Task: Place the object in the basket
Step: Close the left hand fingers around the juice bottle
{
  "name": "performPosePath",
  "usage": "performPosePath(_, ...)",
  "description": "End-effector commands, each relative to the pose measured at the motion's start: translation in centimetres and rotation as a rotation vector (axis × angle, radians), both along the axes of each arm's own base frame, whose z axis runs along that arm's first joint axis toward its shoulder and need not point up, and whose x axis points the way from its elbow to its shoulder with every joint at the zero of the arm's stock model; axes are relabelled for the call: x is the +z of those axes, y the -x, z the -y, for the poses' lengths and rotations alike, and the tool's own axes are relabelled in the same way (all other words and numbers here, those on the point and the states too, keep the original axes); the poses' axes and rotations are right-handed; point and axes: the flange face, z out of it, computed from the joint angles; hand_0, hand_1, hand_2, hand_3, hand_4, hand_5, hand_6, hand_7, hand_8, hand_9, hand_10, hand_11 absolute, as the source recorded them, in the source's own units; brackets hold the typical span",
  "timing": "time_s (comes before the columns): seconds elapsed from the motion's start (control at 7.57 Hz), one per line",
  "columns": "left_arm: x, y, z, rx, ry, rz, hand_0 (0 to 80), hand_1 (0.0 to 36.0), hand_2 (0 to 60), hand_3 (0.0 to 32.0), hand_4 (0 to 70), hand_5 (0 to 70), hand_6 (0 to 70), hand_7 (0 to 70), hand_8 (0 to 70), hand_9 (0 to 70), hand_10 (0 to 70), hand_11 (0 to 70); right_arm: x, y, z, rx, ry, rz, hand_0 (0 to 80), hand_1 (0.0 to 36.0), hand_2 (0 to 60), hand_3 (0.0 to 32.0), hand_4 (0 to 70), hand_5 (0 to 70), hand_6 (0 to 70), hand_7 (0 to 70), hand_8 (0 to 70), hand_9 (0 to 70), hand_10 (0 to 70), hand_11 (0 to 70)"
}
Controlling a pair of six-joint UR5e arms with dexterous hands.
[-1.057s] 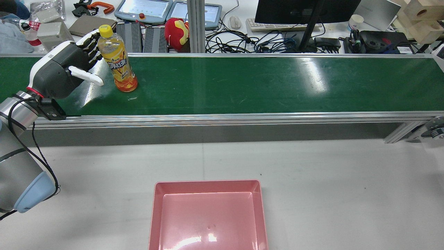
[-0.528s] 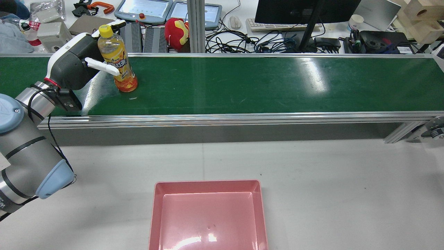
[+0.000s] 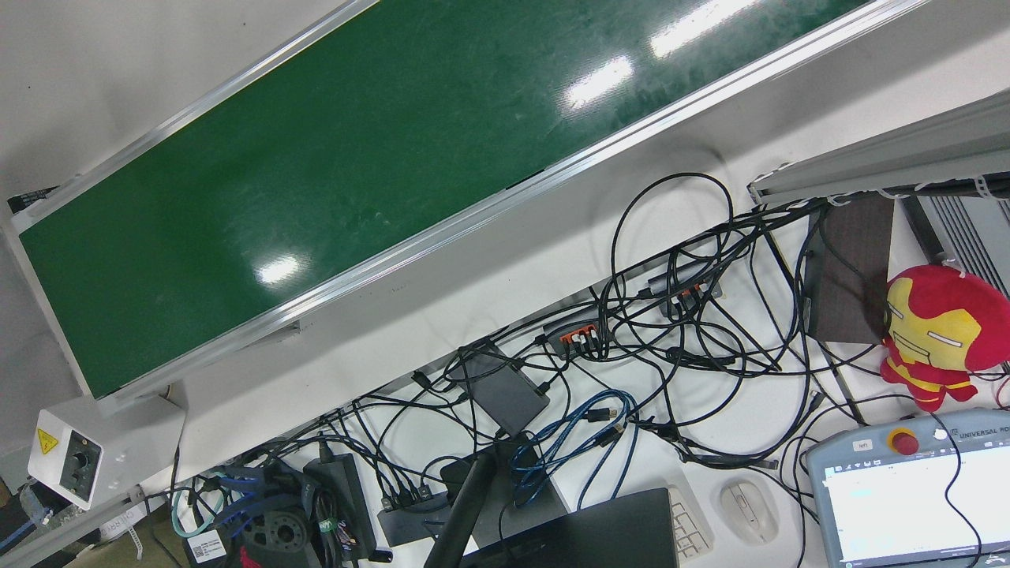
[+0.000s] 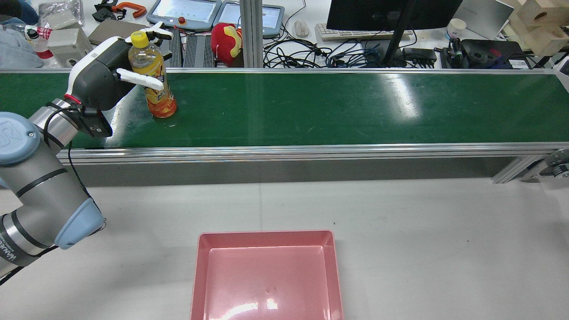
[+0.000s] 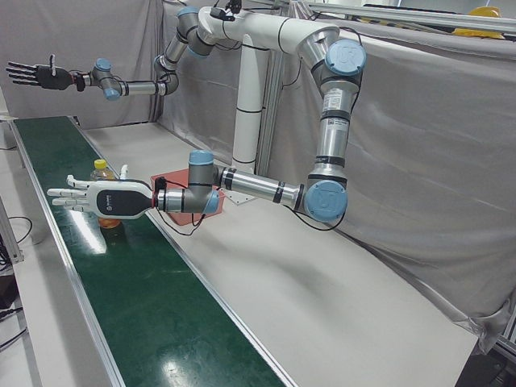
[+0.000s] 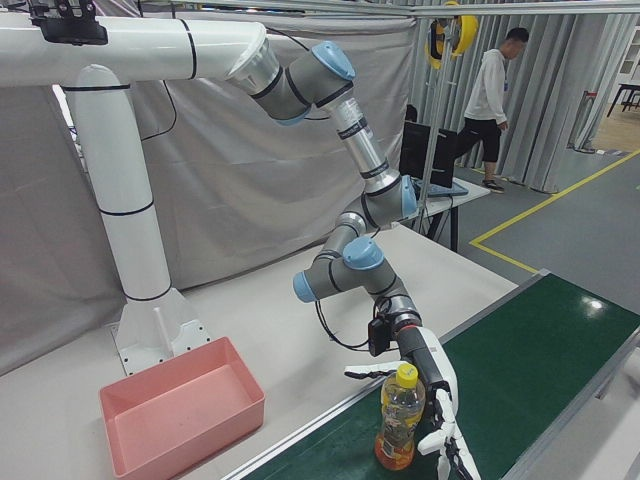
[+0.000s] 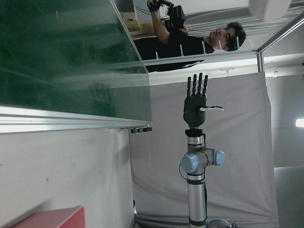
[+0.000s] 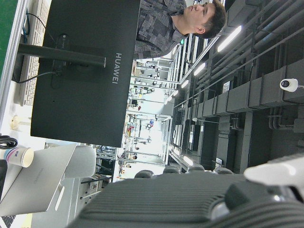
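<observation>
A yellow-capped bottle of orange tea stands upright at the left end of the green conveyor belt; it also shows in the right-front view. My left hand is closing around it, palm against its side, thumb across the front and fingers spread behind it. The pink basket sits empty on the table in front of the belt. My right hand is open and raised high, far from the belt, and also shows in the left hand view.
The belt has aluminium side rails. Behind it a desk holds a monitor, tangled cables, teach pendants and a red plush toy. A person stands in the background.
My left hand moved forward and to the right, from beside the bottle to flanking it with thumb in front and fingers behind. The bottle stayed in place.
</observation>
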Motion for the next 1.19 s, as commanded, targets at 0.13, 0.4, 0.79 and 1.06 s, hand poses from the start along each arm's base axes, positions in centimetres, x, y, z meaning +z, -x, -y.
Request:
performPosePath(0.13, -1.6, -0.1, 0.0, 0.002, 0.046, 0.045, 71.4, 20.0, 45.5, 0.0, 70.0, 70.0, 70.0, 62.2, 67.0, 70.0, 57.3, 70.0, -0.1, 0.0, 0.0, 0.0, -0.001, 0.0, 0.0, 0.0, 0.0, 0.0, 0.0, 0.0, 0.0, 0.0, 0.0, 0.0, 0.0, 0.0)
performPosePath(0.4, -2.8, -0.1, 0.0, 0.007, 0.039, 0.035, 58.9, 21.9, 60.0, 0.0, 70.0, 70.0, 70.0, 70.0, 70.0, 70.0, 60.7, 70.0, -0.1, 0.0, 0.0, 0.0, -0.003, 0.0, 0.0, 0.0, 0.0, 0.0, 0.0, 0.0, 0.0, 0.0, 0.0, 0.0, 0.0, 0.0)
performPosePath(0.79, -6.8, -0.4, -4.3, 0.06, 0.024, 0.03, 58.8, 24.6, 60.0, 0.0, 70.0, 70.0, 70.0, 70.0, 70.0, 70.0, 56.0, 70.0, -0.1, 0.0, 0.0, 0.0, -0.001, 0.0, 0.0, 0.0, 0.0, 0.0, 0.0, 0.0, 0.0, 0.0, 0.0, 0.0, 0.0, 0.0)
performPosePath(1.06, -8.4, -2.9, -7.2, 0.14, -0.01, 0.014, 58.2, 22.9, 60.0, 0.0, 70.0, 70.0, 70.0, 70.0, 70.0, 70.0, 54.6, 70.0, -0.1, 0.0, 0.0, 0.0, -0.001, 0.0, 0.0, 0.0, 0.0, 0.0, 0.0, 0.0, 0.0, 0.0, 0.0, 0.0, 0.0, 0.0)
